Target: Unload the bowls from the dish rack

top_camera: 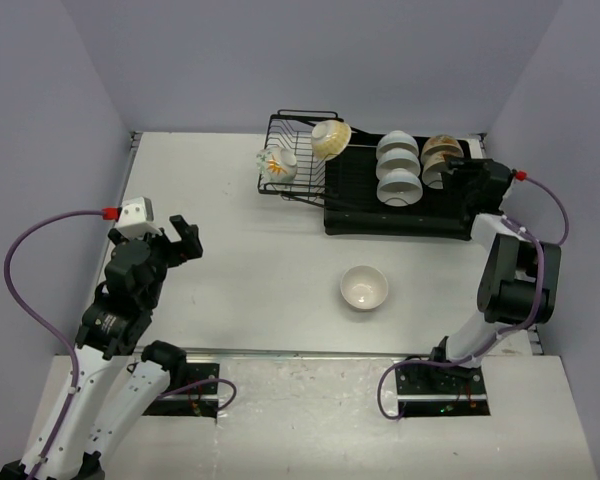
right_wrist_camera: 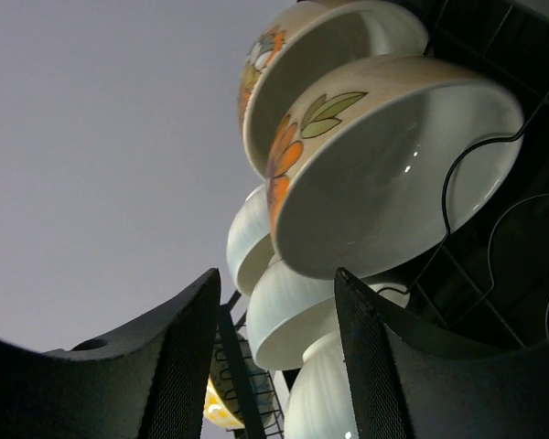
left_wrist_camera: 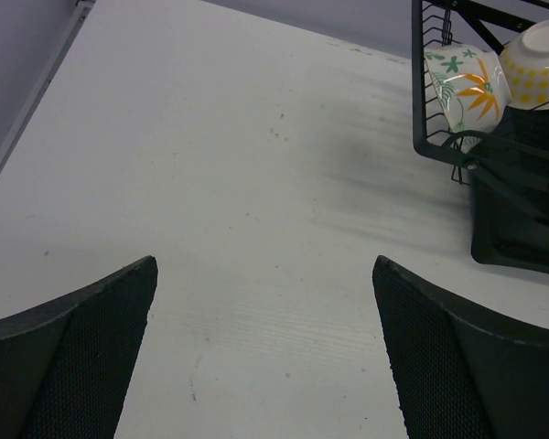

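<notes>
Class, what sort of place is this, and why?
Probably a robotics lab cell, not a kitchen: bare walls around a white table, two robot arms, a dish rack of bowls.

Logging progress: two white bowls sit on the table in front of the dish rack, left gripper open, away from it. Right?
No: the top view shows only one white bowl on the table in front of the dish rack. The left gripper is open, away from it.
</notes>
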